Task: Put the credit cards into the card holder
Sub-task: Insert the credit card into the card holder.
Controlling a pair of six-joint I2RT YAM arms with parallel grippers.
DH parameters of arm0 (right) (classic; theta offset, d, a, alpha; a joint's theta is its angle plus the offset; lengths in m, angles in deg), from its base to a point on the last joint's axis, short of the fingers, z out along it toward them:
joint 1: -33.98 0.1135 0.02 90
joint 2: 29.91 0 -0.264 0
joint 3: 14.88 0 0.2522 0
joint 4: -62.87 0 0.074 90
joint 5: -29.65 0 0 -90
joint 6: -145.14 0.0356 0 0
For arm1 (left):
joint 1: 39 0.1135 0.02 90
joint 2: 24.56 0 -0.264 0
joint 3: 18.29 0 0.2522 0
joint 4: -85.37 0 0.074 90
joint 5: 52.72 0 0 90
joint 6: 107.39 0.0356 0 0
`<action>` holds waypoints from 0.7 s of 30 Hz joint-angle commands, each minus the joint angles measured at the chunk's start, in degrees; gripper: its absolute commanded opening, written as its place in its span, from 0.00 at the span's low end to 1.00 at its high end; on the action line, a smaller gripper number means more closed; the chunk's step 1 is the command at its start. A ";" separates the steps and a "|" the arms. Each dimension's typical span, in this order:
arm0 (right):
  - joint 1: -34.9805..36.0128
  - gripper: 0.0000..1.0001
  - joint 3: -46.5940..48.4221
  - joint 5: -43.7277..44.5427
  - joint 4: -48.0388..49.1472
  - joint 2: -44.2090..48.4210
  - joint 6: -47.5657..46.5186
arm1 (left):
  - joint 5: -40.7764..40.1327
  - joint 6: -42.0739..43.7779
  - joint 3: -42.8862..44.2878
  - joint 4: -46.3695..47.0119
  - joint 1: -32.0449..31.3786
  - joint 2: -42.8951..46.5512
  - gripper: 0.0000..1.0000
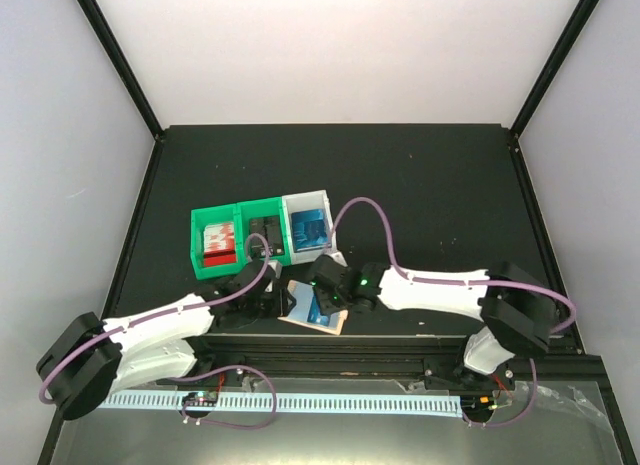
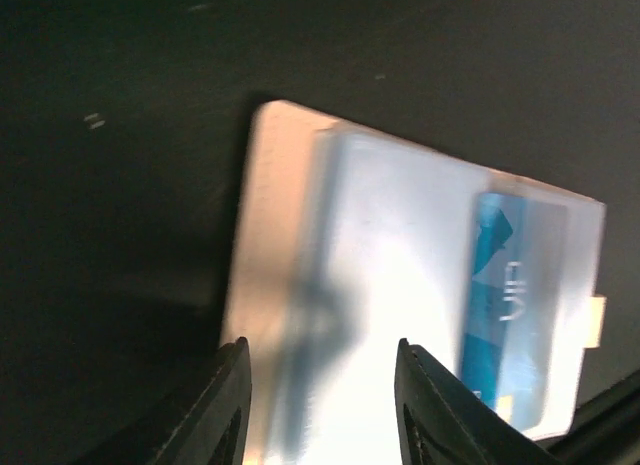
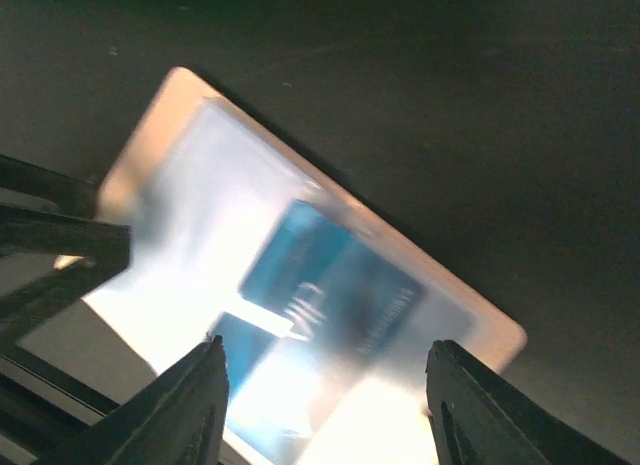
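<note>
The tan card holder (image 1: 300, 320) lies open near the table's front edge, between both grippers. A blue credit card (image 1: 322, 303) lies on it; whether it sits in a pocket I cannot tell. In the left wrist view the holder (image 2: 380, 265) takes up the lower middle and right, with the card (image 2: 505, 305) at its right side. My left gripper (image 2: 320, 390) is open and empty just over the holder's left part. In the right wrist view the card (image 3: 330, 285) lies on the holder (image 3: 180, 185). My right gripper (image 3: 325, 385) is open and empty above it. More blue cards (image 1: 308, 225) sit in the white bin.
A row of small bins stands just behind the holder: a green bin (image 1: 197, 247) with red and white items, a green bin (image 1: 268, 207) with dark items, and the white bin (image 1: 325, 203). My left gripper's fingers (image 3: 60, 245) show at the left of the right wrist view.
</note>
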 commanded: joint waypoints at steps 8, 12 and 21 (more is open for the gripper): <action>7.75 0.62 16.06 11.74 -9.58 -15.74 -2.09 | 1.54 -4.02 -5.62 1.79 3.32 3.48 0.32; 8.93 0.63 16.70 14.83 -12.49 -17.89 -0.21 | 0.74 -4.56 -6.25 0.49 3.42 2.97 0.29; 10.21 0.64 15.44 18.10 -16.85 -18.27 3.36 | 0.48 -4.51 -6.62 0.25 3.48 1.96 0.28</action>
